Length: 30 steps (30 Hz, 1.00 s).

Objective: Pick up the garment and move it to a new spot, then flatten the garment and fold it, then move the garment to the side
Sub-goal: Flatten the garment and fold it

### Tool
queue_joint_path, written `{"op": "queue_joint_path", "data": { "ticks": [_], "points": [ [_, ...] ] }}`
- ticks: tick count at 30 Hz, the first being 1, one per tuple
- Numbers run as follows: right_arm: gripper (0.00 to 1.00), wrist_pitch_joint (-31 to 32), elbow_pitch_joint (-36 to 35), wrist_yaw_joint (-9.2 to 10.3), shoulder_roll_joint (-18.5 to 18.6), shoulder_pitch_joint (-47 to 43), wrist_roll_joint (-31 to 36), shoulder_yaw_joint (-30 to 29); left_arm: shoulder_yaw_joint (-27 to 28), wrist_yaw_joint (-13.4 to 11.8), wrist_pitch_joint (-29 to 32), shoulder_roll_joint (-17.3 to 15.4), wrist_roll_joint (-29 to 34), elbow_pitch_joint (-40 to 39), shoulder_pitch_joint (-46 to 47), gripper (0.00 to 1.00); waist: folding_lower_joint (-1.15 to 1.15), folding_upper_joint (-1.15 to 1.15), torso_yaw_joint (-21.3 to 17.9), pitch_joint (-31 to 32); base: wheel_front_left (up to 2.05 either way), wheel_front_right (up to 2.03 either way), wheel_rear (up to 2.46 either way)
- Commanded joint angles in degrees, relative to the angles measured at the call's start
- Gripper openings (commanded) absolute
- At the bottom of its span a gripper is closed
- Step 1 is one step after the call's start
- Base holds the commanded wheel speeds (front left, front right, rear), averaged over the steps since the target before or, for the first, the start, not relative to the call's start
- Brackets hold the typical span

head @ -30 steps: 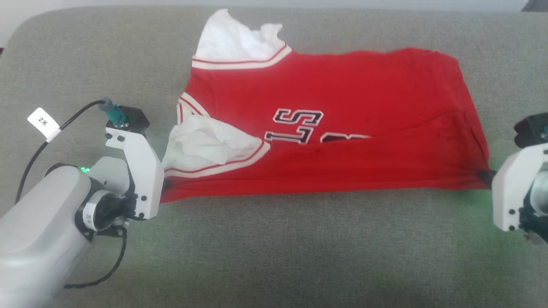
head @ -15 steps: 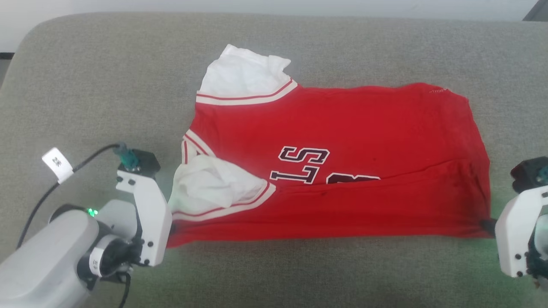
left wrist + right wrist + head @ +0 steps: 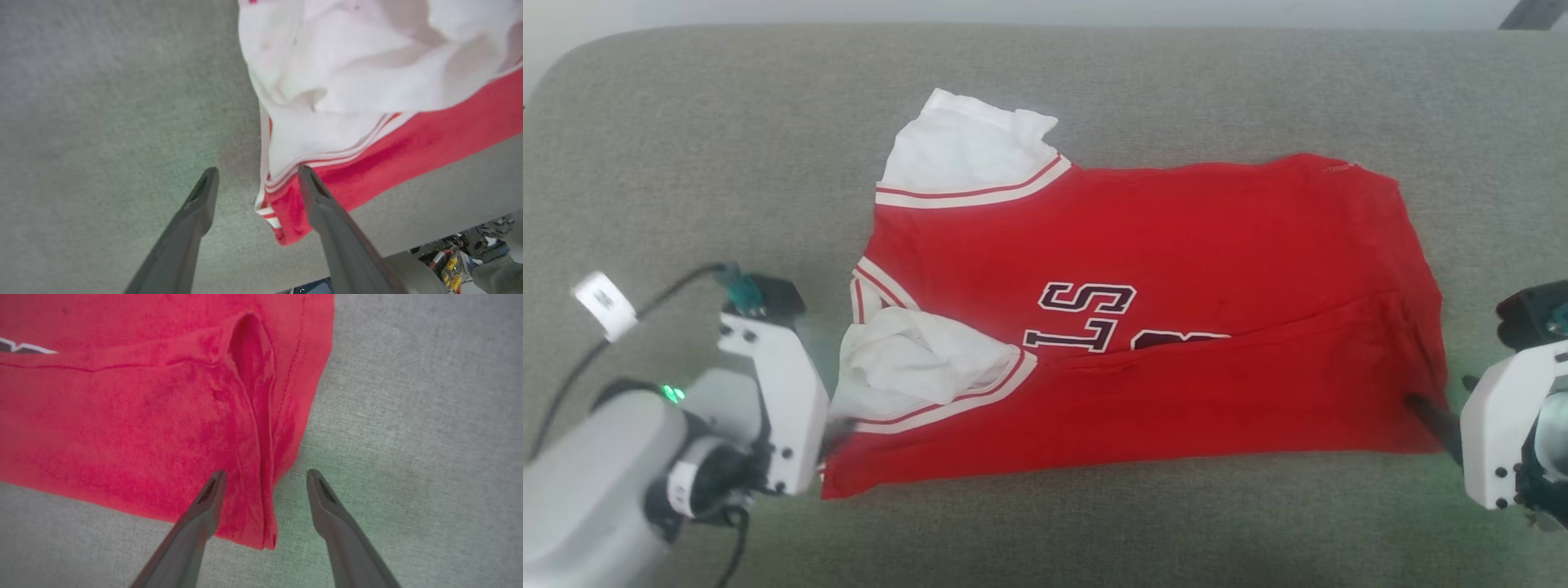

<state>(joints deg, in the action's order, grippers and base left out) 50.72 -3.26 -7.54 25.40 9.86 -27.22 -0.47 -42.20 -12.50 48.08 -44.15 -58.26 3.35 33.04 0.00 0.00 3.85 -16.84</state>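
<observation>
The garment (image 3: 1176, 245) is a red jersey with white panels, striped trim and partly covered black lettering. It lies folded lengthwise on a grey cushioned surface (image 3: 1094, 531). At its near left corner, my left gripper (image 3: 832, 431) is open. In the left wrist view this corner of the garment (image 3: 367, 81) lies loose between the spread fingers of the left gripper (image 3: 257, 175). My right gripper (image 3: 1439, 392) is open at the near right corner. There the wrinkled red corner of the garment (image 3: 143, 416) rests between the parted fingers of the right gripper (image 3: 266, 477).
The grey cushioned surface stretches well beyond the jersey on every side, with a rounded far left corner (image 3: 572, 65). A black cable with a white tag (image 3: 603, 304) loops off my left wrist. In the left wrist view the cushion's edge (image 3: 429, 245) borders floor clutter.
Both grippers were shut on the garment's near corners and now stand open. The released corners lie on the cushion. The head camera has shifted slightly.
</observation>
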Motion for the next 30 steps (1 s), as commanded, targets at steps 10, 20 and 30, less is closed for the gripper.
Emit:
{"op": "queue_joint_path", "data": {
  "ticks": [10, 20, 30],
  "points": [
    [1.0, -11.2, -4.8, 0.11, -3.4, 3.7, 2.6, -4.0, 3.8, 0.0, 0.2, -3.3, 2.6, -3.1, 8.6, 1.0, 0.0, 0.0, -3.4, -1.6, 0.0, 0.0, 0.0],
    [1.0, -35.9, -8.0, 0.1, -11.1, 10.1, 10.3, -5.2, 4.8, 5.6, -2.5, -0.6, 6.3, 7.9, 20.8, 1.0, 0.0, 0.0, -9.5, -6.3, 0.0, 0.0, 0.0],
    [1.0, -45.9, -7.1, 0.09, -14.6, 10.6, 12.2, -4.0, 4.0, 10.1, -5.1, 1.3, 10.7, 18.5, 30.8, 1.0, 0.0, 0.0, -14.0, -11.1, 0.0, 0.0, 0.0]
  ]
}}
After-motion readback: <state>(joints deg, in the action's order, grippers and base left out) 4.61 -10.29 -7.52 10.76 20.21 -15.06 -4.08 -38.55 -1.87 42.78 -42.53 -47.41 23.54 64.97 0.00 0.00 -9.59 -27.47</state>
